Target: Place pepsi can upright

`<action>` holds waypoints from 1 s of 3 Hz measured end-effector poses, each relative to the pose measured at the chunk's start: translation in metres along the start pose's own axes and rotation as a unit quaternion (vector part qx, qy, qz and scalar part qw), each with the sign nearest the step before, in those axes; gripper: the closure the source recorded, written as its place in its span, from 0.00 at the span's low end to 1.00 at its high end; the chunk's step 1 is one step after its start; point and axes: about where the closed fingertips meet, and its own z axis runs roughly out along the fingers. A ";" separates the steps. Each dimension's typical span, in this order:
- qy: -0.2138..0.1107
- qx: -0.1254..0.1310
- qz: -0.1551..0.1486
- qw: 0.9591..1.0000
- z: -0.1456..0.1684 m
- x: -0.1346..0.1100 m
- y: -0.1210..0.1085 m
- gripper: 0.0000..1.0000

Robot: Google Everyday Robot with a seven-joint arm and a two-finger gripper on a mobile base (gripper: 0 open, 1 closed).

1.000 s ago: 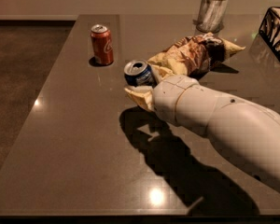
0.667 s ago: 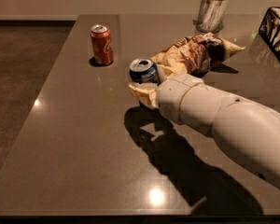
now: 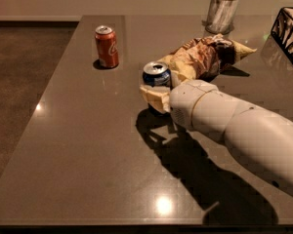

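Note:
The pepsi can (image 3: 156,74) is dark blue with a silver top and sits near the middle of the dark table (image 3: 88,145), top tilted slightly toward the camera. My gripper (image 3: 156,95) is at the end of the thick white arm (image 3: 234,126) that reaches in from the right. Its cream-coloured fingers (image 3: 152,96) lie against the can's lower front, and the can's base is hidden behind them. The can looks held in the gripper.
A red-orange can (image 3: 107,46) stands upright at the back left. A crumpled brown chip bag (image 3: 205,57) lies right behind the pepsi can. A glass holder with napkins (image 3: 221,11) and a black wire basket (image 3: 290,33) stand at the back right.
The pepsi can has tipped from lying tilted toward upright and shifted slightly right with the gripper. The arm has moved a little to the right.

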 end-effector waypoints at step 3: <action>0.021 -0.002 0.001 1.000 0.007 -0.014 -0.003 0.38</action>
